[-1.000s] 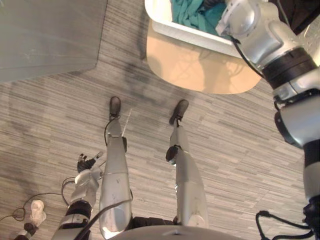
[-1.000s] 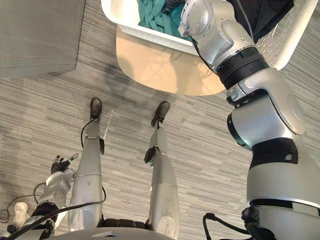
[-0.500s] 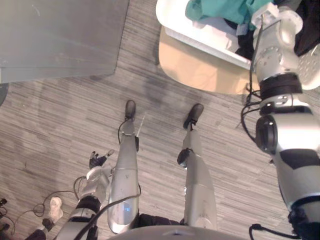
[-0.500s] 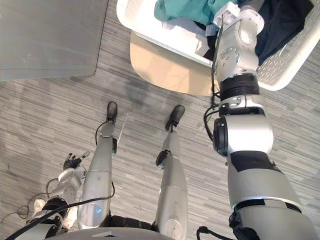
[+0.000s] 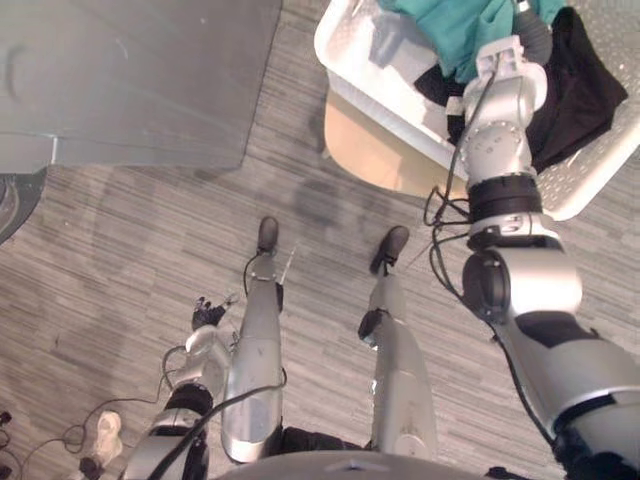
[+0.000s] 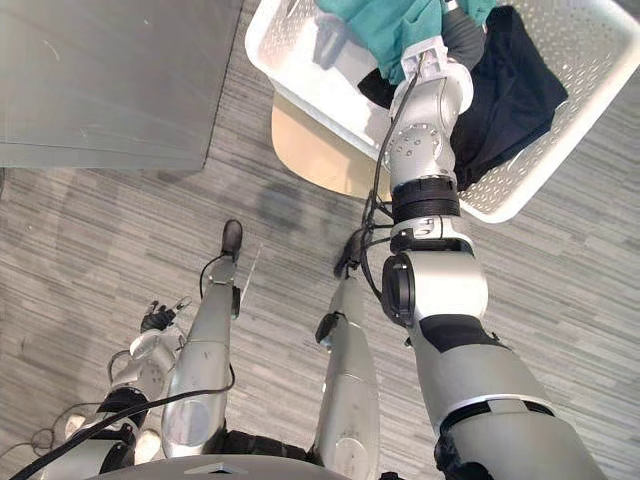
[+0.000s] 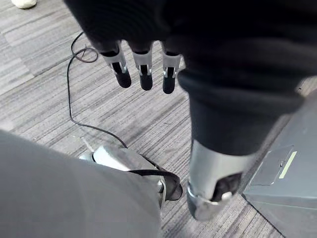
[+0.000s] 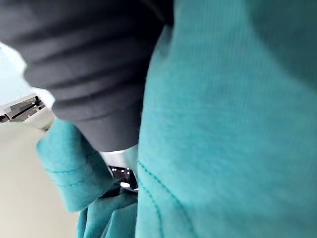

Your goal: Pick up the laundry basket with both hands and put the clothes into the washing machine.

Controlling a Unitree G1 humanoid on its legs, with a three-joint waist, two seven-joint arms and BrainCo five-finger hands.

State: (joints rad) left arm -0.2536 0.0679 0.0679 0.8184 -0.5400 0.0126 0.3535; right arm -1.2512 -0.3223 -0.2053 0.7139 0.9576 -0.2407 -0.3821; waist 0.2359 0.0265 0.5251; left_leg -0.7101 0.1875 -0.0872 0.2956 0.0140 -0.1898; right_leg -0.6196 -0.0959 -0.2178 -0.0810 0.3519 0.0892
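A white laundry basket [image 6: 330, 110] sits on a round beige table [image 5: 370, 160] ahead on my right. A teal garment [image 6: 385, 25] and a black garment [image 6: 510, 90] lie inside it. My right arm reaches up into the basket, and my right hand [image 6: 462, 38] is buried in the teal garment [image 8: 223, 124], which hides its fingers. My left hand [image 5: 205, 312] hangs low beside my left leg, far from the basket. Its fingers [image 7: 143, 74] are straight and hold nothing.
A large grey appliance [image 5: 120, 80] fills the upper left, across bare striped floor from the table. Its corner [image 7: 282, 173] is well ahead of the left hand. A small white object [image 5: 105, 430] lies on the floor at the lower left.
The camera has swung toward the basket, which now shows more fully. My right arm has risen, with the teal garment over the hand. The left hand stays low.
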